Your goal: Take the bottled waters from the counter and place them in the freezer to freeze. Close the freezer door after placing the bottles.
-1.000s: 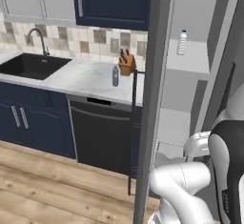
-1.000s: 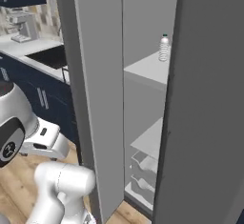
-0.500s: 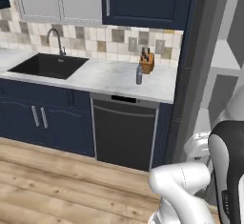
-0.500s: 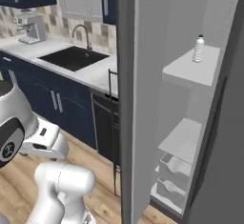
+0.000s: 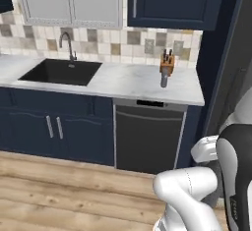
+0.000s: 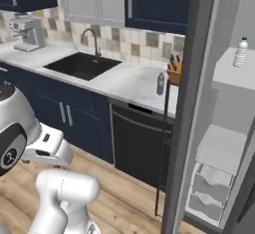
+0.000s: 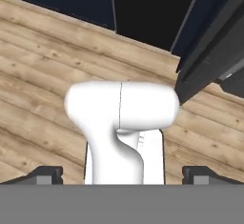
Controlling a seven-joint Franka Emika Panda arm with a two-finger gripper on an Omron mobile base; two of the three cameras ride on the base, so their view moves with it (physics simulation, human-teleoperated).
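Two dark fingertips [image 7: 45, 174] of the gripper [image 7: 122, 175] sit at opposite bottom corners of hand view, spread wide, nothing btwn them, touching nothing; plank floor [image 7: 33, 75] below.

Next out, black dishwasher front [image 5: 146, 139] under the counter [image 5: 123, 82], navy cabinet fronts [image 5: 54, 127] to its left.

On counter, one bottled water [image 5: 164, 79] stands upright near the right end, just in front of the wooden knife block [image 5: 168, 64]; same bottle in right base view [image 6: 160, 84], w/ block [image 6: 175, 70] just behind it. Black sink [image 5: 61, 72] w/ faucet [image 5: 67, 44] well left of it. Coffee machine [image 6: 27, 33] at far left of counter.

Freezer [image 6: 219, 143] open on the right; freezer door [image 6: 187, 103] edge-on, thin dark bar handle [image 6: 163, 143] on its counter side. Second bottled water [image 6: 240, 52] upright on upper white shelf [image 6: 234, 76]; white bins [image 6: 206, 190] low down.
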